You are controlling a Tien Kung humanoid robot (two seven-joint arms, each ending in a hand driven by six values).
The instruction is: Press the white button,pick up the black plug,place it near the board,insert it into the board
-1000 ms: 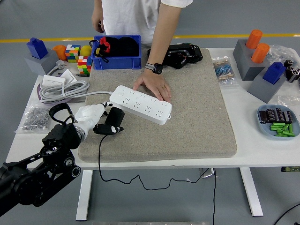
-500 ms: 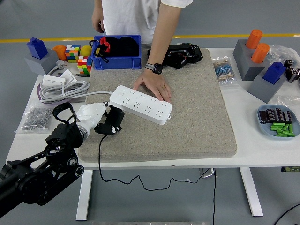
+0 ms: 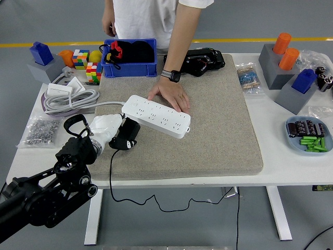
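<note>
Desk (image 3: 291, 172): we see a white desk, and a big beige felt mat (image 3: 218, 130) covers its middle part.
Person (image 3: 151, 15): stands at the far side. One hand of the person (image 3: 169, 96) lies flat on the far edge of the board and touches it.
Left arm (image 3: 47, 195): black, it enters from the lower left corner and reaches to the left edge of the mat.
Board (image 3: 156, 115): a white power strip, lying diagonal on the mat, with its left end near the plug.
Left hand (image 3: 106, 130): white, the fingers are wrapped around the black plug and grasp it from the left side.
Black plug (image 3: 126, 135): we see it in the left hand, just beside the left end of the board, a little in front of it. We cannot tell if it touches the board. It is not in a socket.
Cable (image 3: 111, 177): thin and black, it goes down from the plug over the near edge of the desk.
White button: we cannot find it with certainty on the board.
Right hand: not visible.
</note>
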